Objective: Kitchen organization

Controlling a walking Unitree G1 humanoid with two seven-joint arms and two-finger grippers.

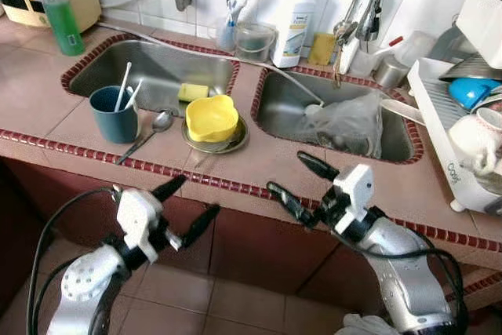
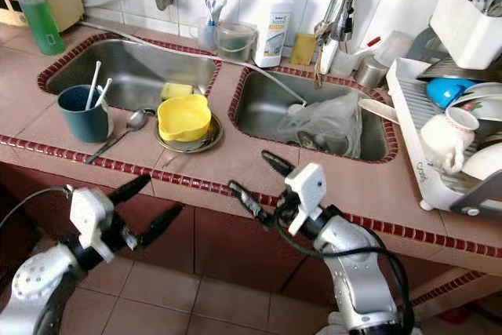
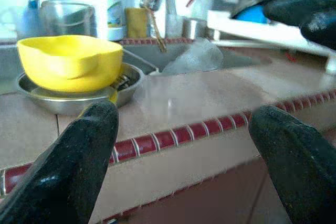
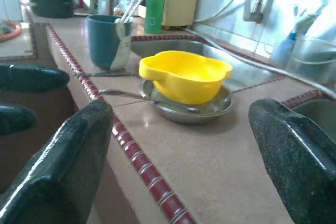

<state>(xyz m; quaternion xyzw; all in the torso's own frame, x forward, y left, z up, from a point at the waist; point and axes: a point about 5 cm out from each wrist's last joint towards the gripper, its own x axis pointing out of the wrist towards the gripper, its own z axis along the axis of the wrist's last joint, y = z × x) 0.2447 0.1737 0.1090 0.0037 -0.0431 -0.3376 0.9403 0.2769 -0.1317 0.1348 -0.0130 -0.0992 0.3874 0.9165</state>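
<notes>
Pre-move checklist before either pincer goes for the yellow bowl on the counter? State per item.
1. Left pincer open, holding nothing: ok.
2. Right pincer open, holding nothing: ok.
3. Yellow bowl upright, sitting in the metal dish on the strip of counter between the two sinks: ok.
4. Approach path: both pincers hover at the counter's front edge, and the tiles between them and the bowl are bare: ok.
5. Neighbours: the spoon lies close beside the dish and the blue cup stands just beyond it; touching or apart: cannot tell.
6. Bowl contents: looks empty.
</notes>
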